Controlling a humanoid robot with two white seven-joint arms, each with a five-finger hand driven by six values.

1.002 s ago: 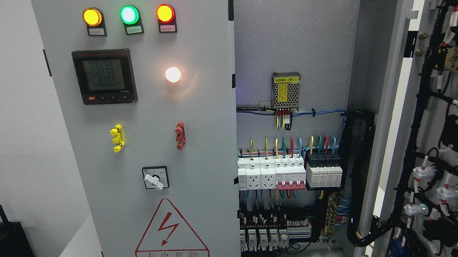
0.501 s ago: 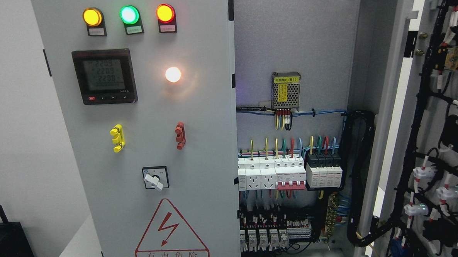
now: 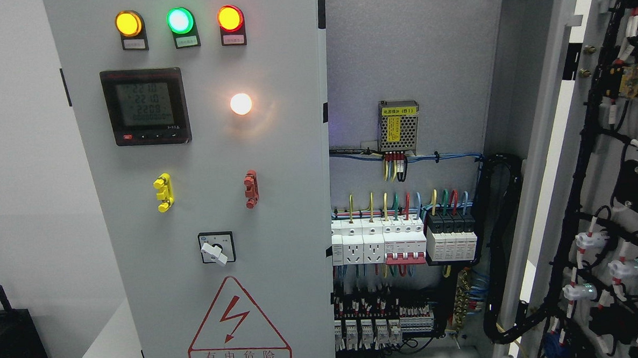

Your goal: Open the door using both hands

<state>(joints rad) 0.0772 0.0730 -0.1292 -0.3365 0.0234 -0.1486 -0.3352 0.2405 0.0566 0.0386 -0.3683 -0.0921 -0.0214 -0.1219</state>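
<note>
Neither hand visible, right door [image 3: 594, 188] swung wide open, left door [image 3: 201, 205] shut, 4 lamps lit.

We see a bright, evenly lit indoor scene in sharp focus, with no motion blur. The pale grey left door [image 3: 201, 184] is softly lit from the front, and a round white lamp [image 3: 241, 104] on it blooms into a warm halo that washes out its own edges. Three indicator lights [image 3: 180, 21], amber, green and red, glow strongly at the top. The meter display [image 3: 146, 106] is backlit and dim but readable. The cabinet interior [image 3: 405, 62] sits in slightly cooler shade, darkest among the wiring at its lower right. The open right door [image 3: 610, 188] slants with mild wide-angle stretch near the edge.
</note>
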